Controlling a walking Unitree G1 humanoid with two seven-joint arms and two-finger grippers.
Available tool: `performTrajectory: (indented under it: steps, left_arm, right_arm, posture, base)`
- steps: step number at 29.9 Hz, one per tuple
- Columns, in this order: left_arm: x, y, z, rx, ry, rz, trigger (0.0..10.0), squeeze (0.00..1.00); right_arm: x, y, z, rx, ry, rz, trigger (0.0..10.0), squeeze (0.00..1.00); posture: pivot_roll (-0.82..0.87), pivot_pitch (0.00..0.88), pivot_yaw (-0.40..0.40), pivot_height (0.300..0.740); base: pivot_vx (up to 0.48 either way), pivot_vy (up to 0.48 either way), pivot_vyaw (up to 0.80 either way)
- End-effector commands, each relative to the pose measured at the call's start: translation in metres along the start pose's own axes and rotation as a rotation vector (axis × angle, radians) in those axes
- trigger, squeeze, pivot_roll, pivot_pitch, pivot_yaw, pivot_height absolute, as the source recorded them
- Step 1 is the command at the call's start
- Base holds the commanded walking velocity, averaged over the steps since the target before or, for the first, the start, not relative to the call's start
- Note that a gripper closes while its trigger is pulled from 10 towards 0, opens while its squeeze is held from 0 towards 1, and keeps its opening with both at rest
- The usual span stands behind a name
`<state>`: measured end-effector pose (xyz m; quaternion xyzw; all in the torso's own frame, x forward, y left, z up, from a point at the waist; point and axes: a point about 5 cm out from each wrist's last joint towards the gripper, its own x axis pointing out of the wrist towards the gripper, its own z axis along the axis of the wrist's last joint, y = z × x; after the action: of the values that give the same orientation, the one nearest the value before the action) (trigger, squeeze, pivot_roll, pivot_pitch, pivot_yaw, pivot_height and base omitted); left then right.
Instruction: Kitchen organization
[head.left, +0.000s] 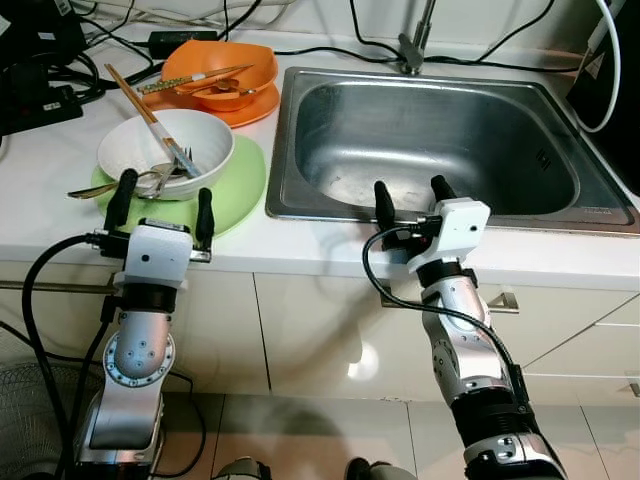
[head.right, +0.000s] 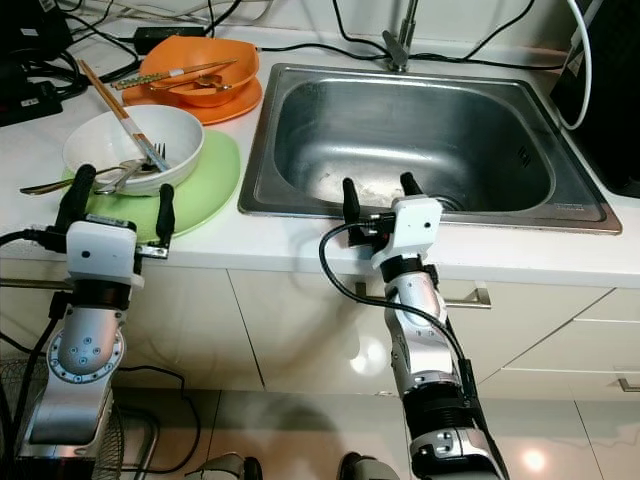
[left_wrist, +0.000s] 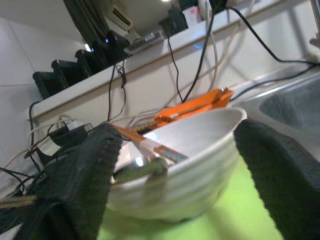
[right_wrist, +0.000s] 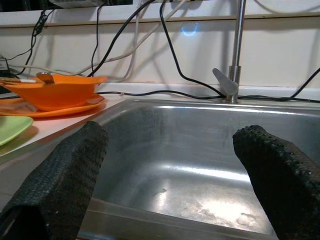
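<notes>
- Two robot claws are up at the front edge of the white counter, and both are open and hold nothing.
- The left gripper is just in front of the white bowl, well to the left of the sink.
- The white bowl sits on a green plate just left of the sink, with chopsticks and a fork inside it.
- An orange bowl on an orange plate sits behind the white bowl, by the sink's back left corner.
- The right gripper is over the sink's front rim.
- The tap stands behind the sink.
</notes>
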<state>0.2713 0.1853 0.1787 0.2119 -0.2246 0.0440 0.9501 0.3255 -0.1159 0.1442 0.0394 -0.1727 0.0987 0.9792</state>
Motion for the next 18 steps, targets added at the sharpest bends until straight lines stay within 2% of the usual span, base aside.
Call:
performTrajectory:
  steps: [1, 6, 8, 10, 18]
  left_arm:
    - [0.0013, -0.0028, -0.0003, -0.016, -0.002, -0.004, 1.9, 0.0]
    - [0.0031, -0.0044, 0.0012, -0.02, -0.01, -0.004, 2.0, 0.0]
    - [0.004, -0.0047, 0.0018, -0.021, -0.013, -0.003, 2.5, 0.0]
    - [0.0045, -0.0048, 0.0022, -0.022, -0.015, -0.002, 2.0, 0.0]
    - [0.0059, -0.0046, 0.0039, -0.022, -0.022, 0.002, 2.2, 0.0]
  right_arm:
    - [-0.0016, -0.0044, 0.0006, -0.002, -0.006, -0.015, 10.0, 0.0]
    - [-0.0018, -0.0045, 0.0006, -0.002, -0.007, -0.016, 10.0, 0.0]
    - [-0.002, -0.0047, 0.0005, -0.002, -0.006, -0.017, 10.0, 0.0]
    - [-0.0022, -0.005, 0.0004, -0.003, -0.006, -0.019, 10.0, 0.0]
    - [-0.0024, -0.0046, 0.0001, -0.002, -0.004, -0.019, 10.0, 0.0]
  posture:
    - [0.08, 0.106, -0.039, 0.74]
    - [0.08, 0.105, -0.039, 0.74]
    - [0.08, 0.107, -0.038, 0.74]
    - [0.08, 0.107, -0.038, 0.74]
    - [0.08, 0.107, -0.037, 0.74]
  base:
    - [0.0, 0.0, 0.0]
    - [0.0, 0.0, 0.0]
    - [0.0, 0.0, 0.0]
    - [0.0, 0.0, 0.0]
    - [0.0, 0.0, 0.0]
